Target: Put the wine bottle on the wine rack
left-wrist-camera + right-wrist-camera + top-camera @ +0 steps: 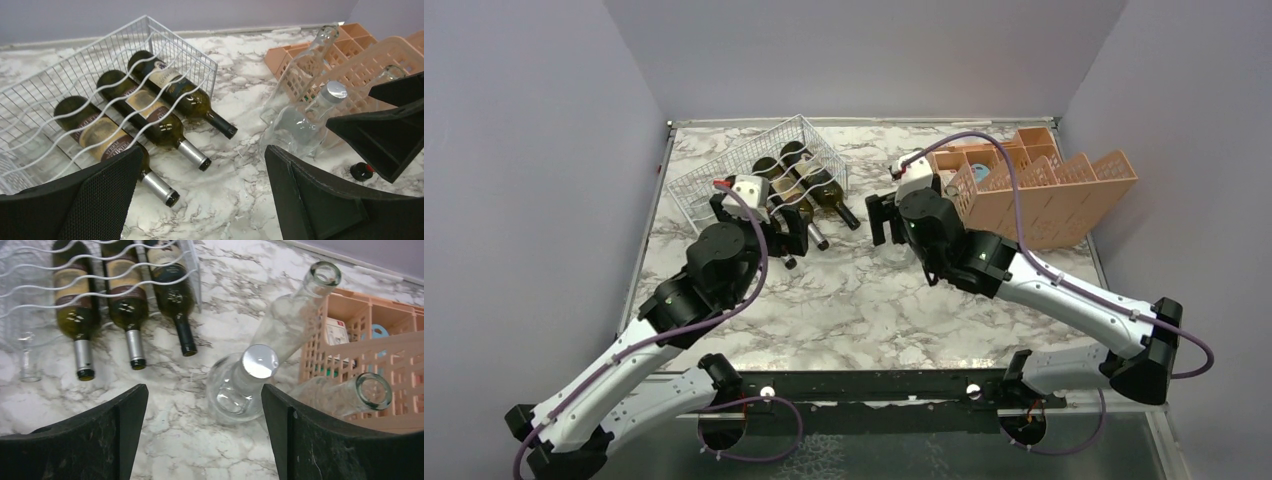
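Left gripper (204,155) and right gripper (204,390) spread, empty; three wine bottles (150,107) inside wine rack (186,50)

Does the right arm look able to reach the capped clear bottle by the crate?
Probably yes: the right gripper is open right above the capped bottle, nothing between; two uncapped bottles stand close beside it.

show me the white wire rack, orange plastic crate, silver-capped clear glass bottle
white wire rack (90,57), left wrist view, back wall
orange plastic crate (1054,210), top view, side wall
silver-capped clear glass bottle (235,390), right wrist view, shoulder
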`<state>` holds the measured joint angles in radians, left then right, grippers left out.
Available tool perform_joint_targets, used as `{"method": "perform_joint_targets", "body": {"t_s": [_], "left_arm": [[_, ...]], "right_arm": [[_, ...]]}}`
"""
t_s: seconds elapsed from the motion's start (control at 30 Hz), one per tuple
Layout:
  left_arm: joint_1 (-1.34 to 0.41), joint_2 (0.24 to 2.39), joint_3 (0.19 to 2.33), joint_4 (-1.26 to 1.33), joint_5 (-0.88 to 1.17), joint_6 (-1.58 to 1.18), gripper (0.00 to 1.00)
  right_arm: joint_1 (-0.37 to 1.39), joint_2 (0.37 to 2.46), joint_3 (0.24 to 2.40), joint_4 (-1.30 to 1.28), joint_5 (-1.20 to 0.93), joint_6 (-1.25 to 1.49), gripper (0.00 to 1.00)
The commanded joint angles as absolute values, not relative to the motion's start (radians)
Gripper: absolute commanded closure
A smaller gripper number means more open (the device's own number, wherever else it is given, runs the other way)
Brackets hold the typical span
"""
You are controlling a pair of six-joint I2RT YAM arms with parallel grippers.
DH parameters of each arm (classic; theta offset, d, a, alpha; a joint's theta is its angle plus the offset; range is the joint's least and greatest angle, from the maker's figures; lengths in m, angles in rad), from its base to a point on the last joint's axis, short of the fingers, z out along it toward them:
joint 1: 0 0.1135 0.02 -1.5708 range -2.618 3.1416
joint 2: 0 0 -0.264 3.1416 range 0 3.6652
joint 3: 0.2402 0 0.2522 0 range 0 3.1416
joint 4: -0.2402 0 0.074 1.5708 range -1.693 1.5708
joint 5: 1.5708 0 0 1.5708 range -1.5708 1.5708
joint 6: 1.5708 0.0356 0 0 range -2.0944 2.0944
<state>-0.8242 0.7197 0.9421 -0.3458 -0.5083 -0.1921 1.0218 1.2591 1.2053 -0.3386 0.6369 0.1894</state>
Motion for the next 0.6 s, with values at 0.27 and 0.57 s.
{"method": "perform_joint_targets", "body": {"t_s": [0.27, 0.57], "left_arm": [[-0.824, 0.854, 0.879, -0.374, -0.469, -0.381, 0.01], [-0.825, 0.902, 0.808, -0.291, -0.434, -0.519, 0.01]], "right_arm": [[0.827, 1.406, 1.281, -0.468, 0.562, 0.25, 0.14], [0.769, 1.461, 1.298, -0.435, 0.43, 0.209, 0.32]]}}
